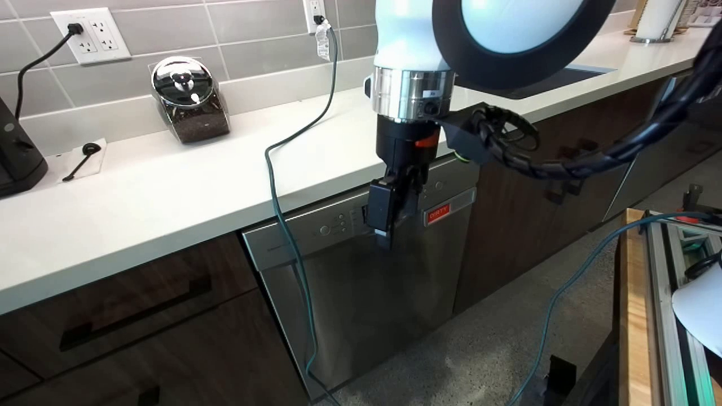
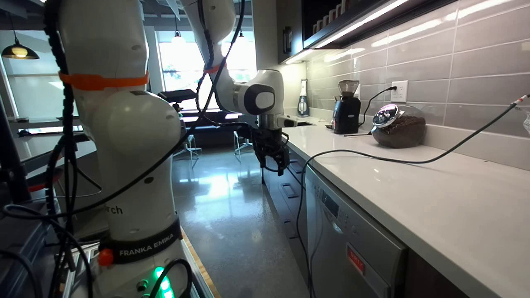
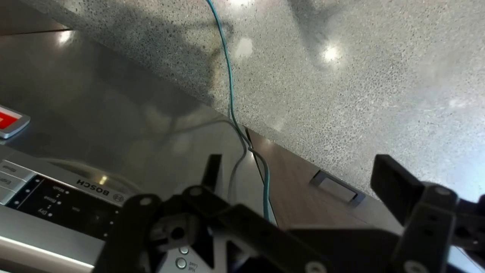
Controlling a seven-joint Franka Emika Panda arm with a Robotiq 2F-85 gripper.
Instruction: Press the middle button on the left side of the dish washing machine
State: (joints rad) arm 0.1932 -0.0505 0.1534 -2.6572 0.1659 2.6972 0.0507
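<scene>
The dish washing machine (image 1: 366, 304) is a brushed-steel front under the counter, also in an exterior view (image 2: 331, 256) and the wrist view (image 3: 125, 113). Its dark display (image 3: 60, 206) shows upside down in the wrist view. Small round buttons (image 1: 341, 223) sit on the left of its control strip. Two of these buttons (image 3: 181, 262) show in the wrist view behind my finger linkage; others are hidden. My gripper (image 1: 385, 237) points down in front of the strip, right of these buttons, apparently apart from it. In the wrist view the gripper (image 3: 297, 163) is open and empty.
A green cable (image 1: 302, 270) hangs from the counter (image 1: 225, 186) across the machine's left part. A red DIRTY sticker (image 1: 438, 213) is at the right. Dark drawers (image 1: 141, 316) adjoin the machine. A coffee jar (image 1: 192, 107) and grinder (image 2: 347, 111) stand on the counter.
</scene>
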